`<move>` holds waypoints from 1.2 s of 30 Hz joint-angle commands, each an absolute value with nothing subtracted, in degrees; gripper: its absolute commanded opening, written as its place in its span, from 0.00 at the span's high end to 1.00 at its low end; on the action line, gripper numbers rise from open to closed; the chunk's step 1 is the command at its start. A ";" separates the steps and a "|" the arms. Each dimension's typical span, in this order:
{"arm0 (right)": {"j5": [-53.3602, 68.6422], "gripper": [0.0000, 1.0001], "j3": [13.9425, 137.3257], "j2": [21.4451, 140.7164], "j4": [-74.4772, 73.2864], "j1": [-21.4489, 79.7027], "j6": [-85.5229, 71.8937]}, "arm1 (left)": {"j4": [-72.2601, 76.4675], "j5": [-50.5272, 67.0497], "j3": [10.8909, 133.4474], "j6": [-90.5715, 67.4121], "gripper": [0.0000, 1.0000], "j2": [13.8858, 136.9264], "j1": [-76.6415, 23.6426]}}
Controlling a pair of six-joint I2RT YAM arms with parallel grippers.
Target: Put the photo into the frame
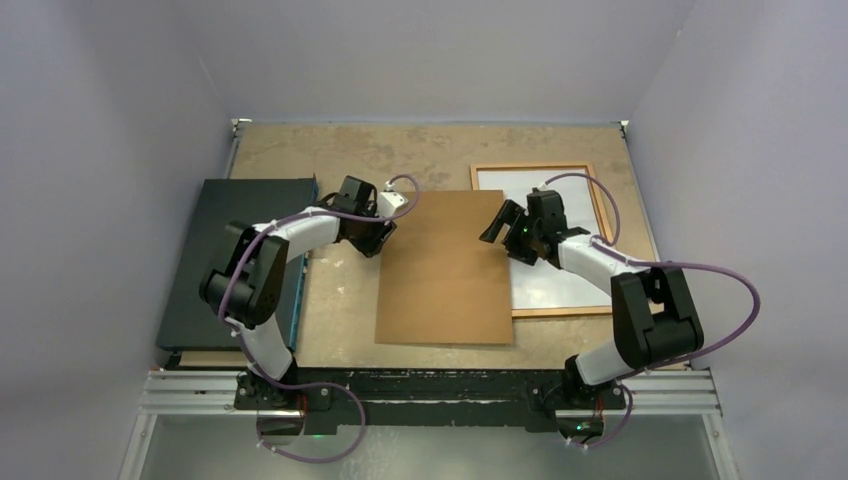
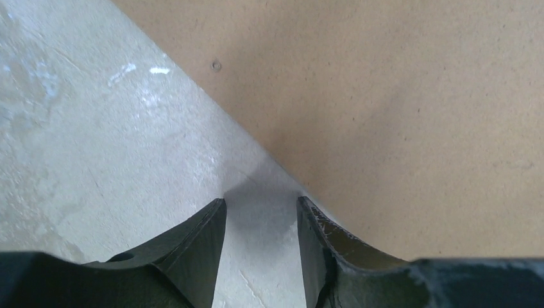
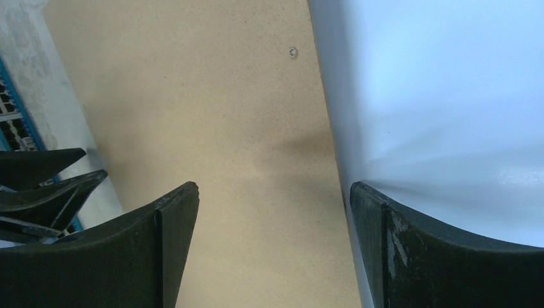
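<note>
Rearward on the right side of the table (image 1: 440, 150) lies the frame (image 1: 535, 168), flat, its thin orange-brown rails around a white glossy surface (image 1: 560, 270). Whether that white is the photo lying face down or only the pane, I cannot tell; no printed side shows in any view. A plain brown backing board (image 1: 445, 270) lies flat at the table's centre and overlaps the frame's left part, hiding most of the left rail. The right gripper (image 1: 500, 228) hovers over that overlap, jaws spread wide and empty — in its wrist view one finger hangs above the board, the other above the white surface, and the board's edge runs between them. The left gripper (image 1: 372, 240) is at the board's left edge, jaws parted by a narrow gap with nothing in it; its wrist view shows bare table (image 2: 96, 160) between the fingers and the board's edge (image 2: 385, 96) running just beside the right fingertip (image 2: 308, 215). A dark flat box (image 1: 240, 260) lies along the table's left side, well apart from the frame.
</note>
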State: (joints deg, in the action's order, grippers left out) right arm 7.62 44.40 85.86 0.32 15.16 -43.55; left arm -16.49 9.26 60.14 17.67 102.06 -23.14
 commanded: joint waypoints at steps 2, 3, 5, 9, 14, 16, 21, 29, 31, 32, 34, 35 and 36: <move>8.28 0.11 42.19 85.69 1.49 14.55 -41.15 | -21.47 12.77 57.15 18.50 0.56 100.64 -21.75; 8.34 0.11 42.09 85.76 1.61 14.49 -41.07 | -21.23 12.95 56.42 18.46 0.56 100.58 -21.69; 8.79 0.11 41.68 85.85 2.00 14.48 -40.98 | -20.90 13.17 55.63 18.41 0.57 100.46 -21.71; 10.89 0.11 40.61 85.49 3.72 14.17 -41.15 | -20.06 13.53 54.31 18.20 0.57 100.64 -21.82; 14.90 0.14 39.84 82.86 6.29 14.19 -41.65 | -18.22 14.98 53.36 16.72 0.59 102.43 -22.42; 16.84 0.15 40.26 81.51 6.73 14.21 -41.75 | -17.36 15.76 53.33 15.95 0.60 103.27 -23.06; 23.99 0.18 40.42 77.79 10.42 14.17 -43.68 | -16.46 17.75 54.49 13.92 0.63 105.73 -24.36; 37.70 0.21 39.79 73.40 22.70 14.15 -49.69 | -16.45 18.55 55.16 13.27 0.64 106.61 -24.90; 37.64 0.22 40.54 73.22 21.95 14.20 -48.91 | -16.61 18.38 55.37 13.37 0.64 106.56 -24.94; 37.61 0.24 40.95 73.32 20.68 14.16 -48.06 | -16.69 18.35 55.48 13.43 0.64 106.52 -24.99; 37.26 0.30 41.48 73.69 17.85 14.15 -46.64 | -16.89 18.24 55.62 13.48 0.65 106.25 -24.88; 37.03 0.32 41.59 73.87 16.86 14.15 -45.89 | -16.95 18.13 55.56 13.55 0.65 106.07 -24.96; 36.63 0.35 41.64 73.90 16.26 14.15 -45.40 | -16.99 17.99 55.61 13.60 0.65 105.94 -24.91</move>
